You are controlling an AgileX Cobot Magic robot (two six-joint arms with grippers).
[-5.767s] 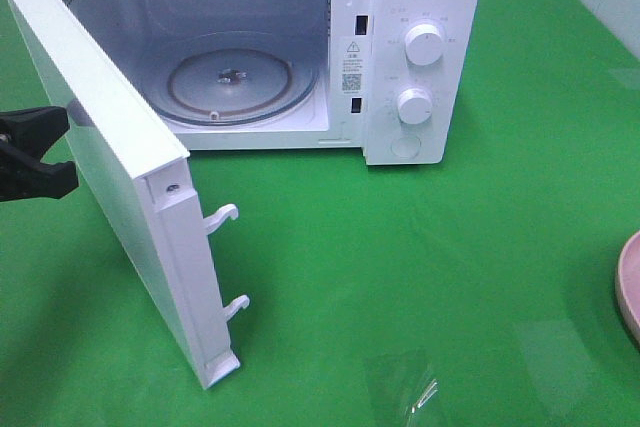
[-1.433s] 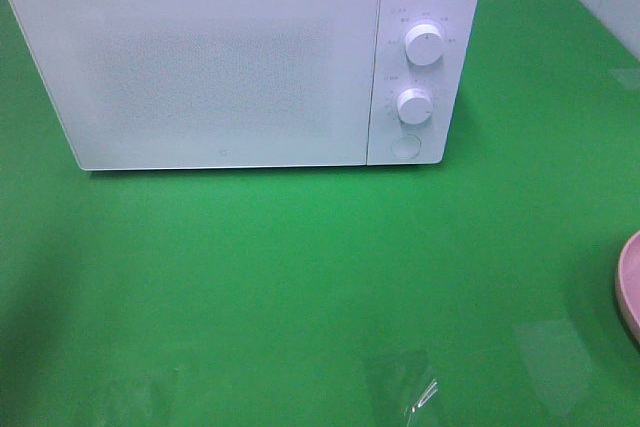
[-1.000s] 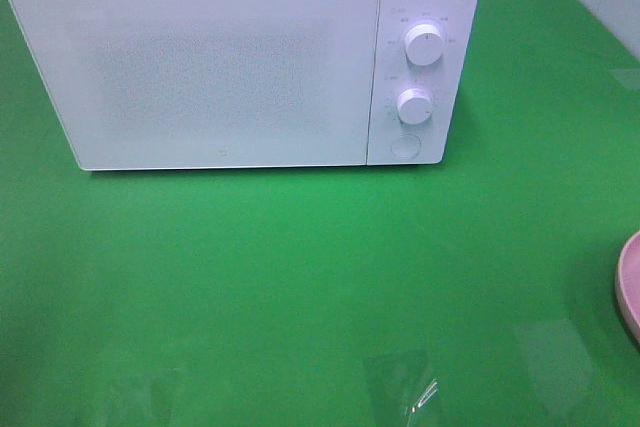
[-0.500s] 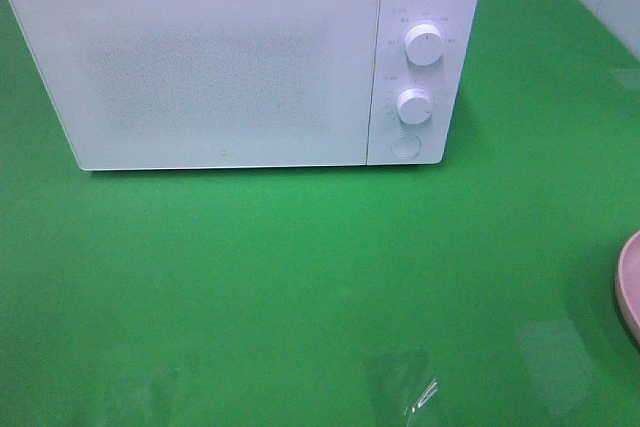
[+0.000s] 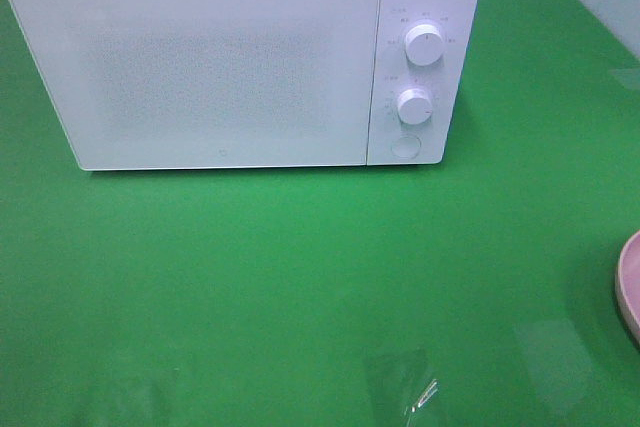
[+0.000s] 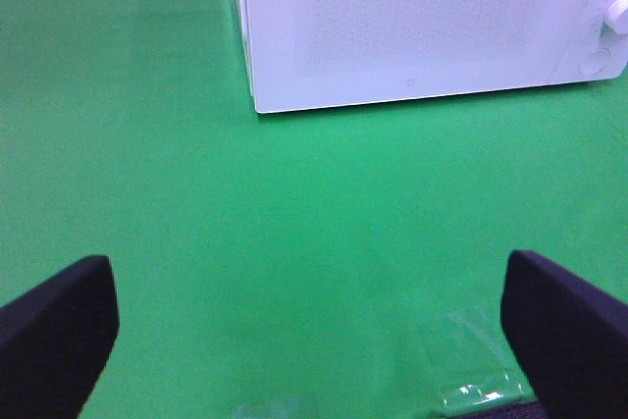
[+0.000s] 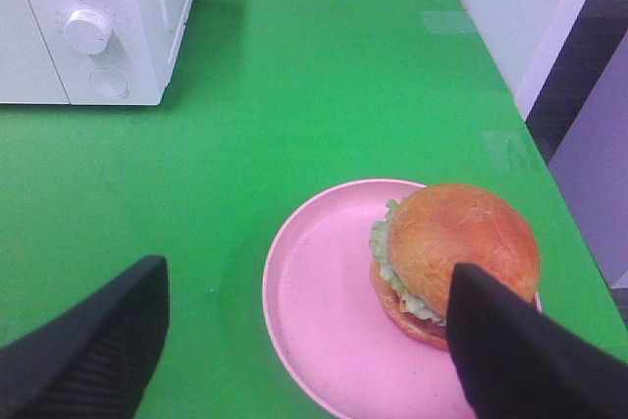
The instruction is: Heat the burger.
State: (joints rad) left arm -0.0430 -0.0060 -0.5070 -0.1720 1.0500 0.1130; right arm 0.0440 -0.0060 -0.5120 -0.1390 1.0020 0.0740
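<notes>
The burger (image 7: pixel 456 257), a golden-brown bun with green lettuce, sits toward one side of a pink plate (image 7: pixel 324 311) in the right wrist view. My right gripper (image 7: pixel 304 340) hangs open above the plate, one finger (image 7: pixel 520 350) beside the burger, holding nothing. In the high view only the plate's edge (image 5: pixel 630 287) shows at the far right; the burger is out of that view. The white microwave (image 5: pixel 220 67) stands at the back with its door shut. My left gripper (image 6: pixel 314 331) is wide open over bare green cloth, well in front of the microwave (image 6: pixel 412 26).
Two white knobs (image 5: pixel 425 45) (image 5: pixel 414 105) and a round button (image 5: pixel 404 146) are on the microwave's right panel. Green cloth (image 5: pixel 300 277) covers the table. In the right wrist view the table's edge (image 7: pixel 510 95) runs close beside the plate.
Several seconds ago the microwave door stood open with my left gripper behind it; now it is shut and that gripper is out of the high view. Nothing has moved in the last second.
</notes>
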